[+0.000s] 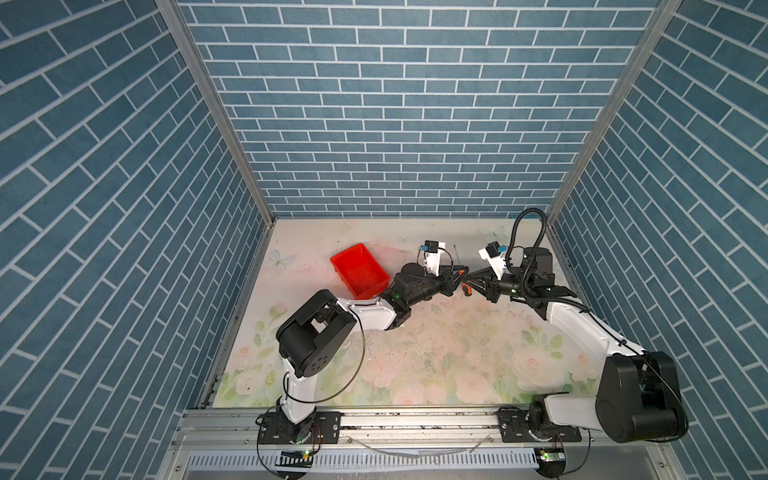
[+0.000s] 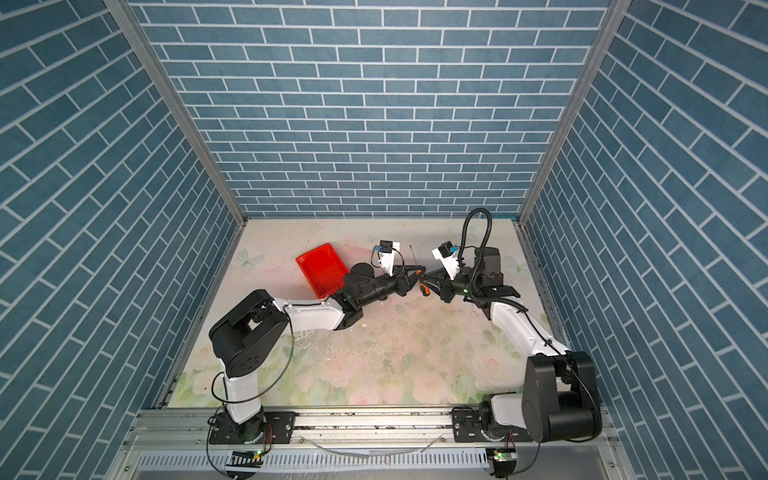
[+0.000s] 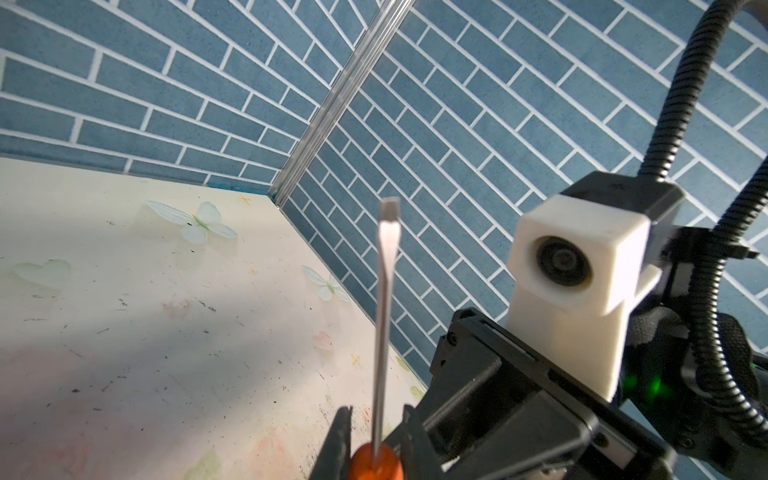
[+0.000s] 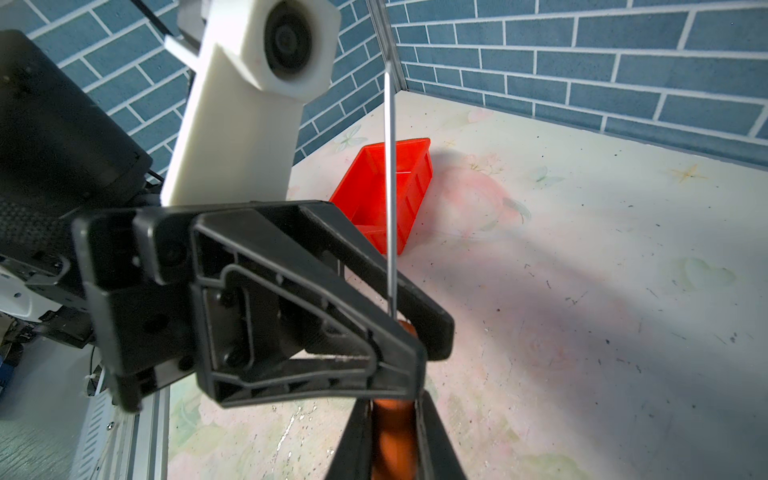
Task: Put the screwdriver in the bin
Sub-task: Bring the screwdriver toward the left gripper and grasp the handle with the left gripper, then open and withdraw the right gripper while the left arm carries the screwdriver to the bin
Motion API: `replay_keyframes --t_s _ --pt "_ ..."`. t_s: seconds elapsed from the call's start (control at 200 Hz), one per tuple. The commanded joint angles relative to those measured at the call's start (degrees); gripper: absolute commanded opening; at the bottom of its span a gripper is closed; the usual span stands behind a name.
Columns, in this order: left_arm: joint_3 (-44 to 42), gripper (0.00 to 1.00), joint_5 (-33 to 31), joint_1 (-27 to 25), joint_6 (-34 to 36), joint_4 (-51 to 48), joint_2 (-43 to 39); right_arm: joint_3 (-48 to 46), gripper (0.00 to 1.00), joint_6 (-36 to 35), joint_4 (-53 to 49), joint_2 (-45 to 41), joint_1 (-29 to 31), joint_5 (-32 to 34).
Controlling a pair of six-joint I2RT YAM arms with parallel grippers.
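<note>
hands meet over the middle of the bench [image 1: 436, 353]. left hand [image 1: 460, 277] is squeezed tight on the screwdriver [image 1: 466, 290], up near the top of its orange handle. right hand [image 1: 473, 283] is squeezed tight on the same handle, lower down. one tool, two hands on it. the screwdriver is up in the air, not touching the bench. its thin silver stick points away from both hands, up or toward the back wall - hard to tell which. in the left wrist view the handle sits between the black fingers [image 3: 343, 440]. red bin [image 1: 359, 270] sits on the bench off to the left - near the hands, but apart from the screwdriver.
</note>
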Motion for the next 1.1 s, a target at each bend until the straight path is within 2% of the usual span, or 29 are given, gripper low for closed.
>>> replay_keyframes --t_s 0.0,0.14,0.32,0.415,0.58,0.676,0.831,0.951,1.096 --pt "-0.18 0.00 -0.68 0.16 1.16 1.39 -1.26 1.27 0.05 -0.01 -0.15 -0.21 0.15 -2.17" --pt "-1.34 0.00 -1.66 0.75 1.50 1.21 -2.70 0.94 0.17 0.24 0.35 -1.03 0.16 -1.44" --pt "-4.28 0.00 -3.55 2.97 1.87 0.28 -5.69 0.32 0.67 0.62 0.13 -3.11 0.14 1.24" --pt "-5.86 0.00 -4.43 4.75 3.05 -4.53 -8.71 -0.12 0.81 0.10 -0.14 -4.66 0.69 3.70" --pt "-9.25 0.00 -8.05 8.24 5.89 -14.13 -16.14 -0.31 0.86 -0.55 0.23 -6.24 3.31 9.04" --pt "-10.09 0.00 -10.18 10.91 6.14 -21.55 -20.22 -0.39 0.87 0.91 4.07 -5.95 5.97 11.82" --pt "-8.64 0.00 -15.01 14.55 10.37 -36.85 -25.78 0.36 0.87 2.71 10.96 -3.74 10.70 16.26" --pt "-4.94 0.00 -15.17 18.28 13.41 -47.52 -25.88 2.21 0.88 2.83 13.25 -0.67 14.26 18.12" --pt "1.34 0.00 -15.23 22.75 15.42 -58.80 -22.07 4.74 0.88 2.54 14.26 2.83 18.42 19.51"
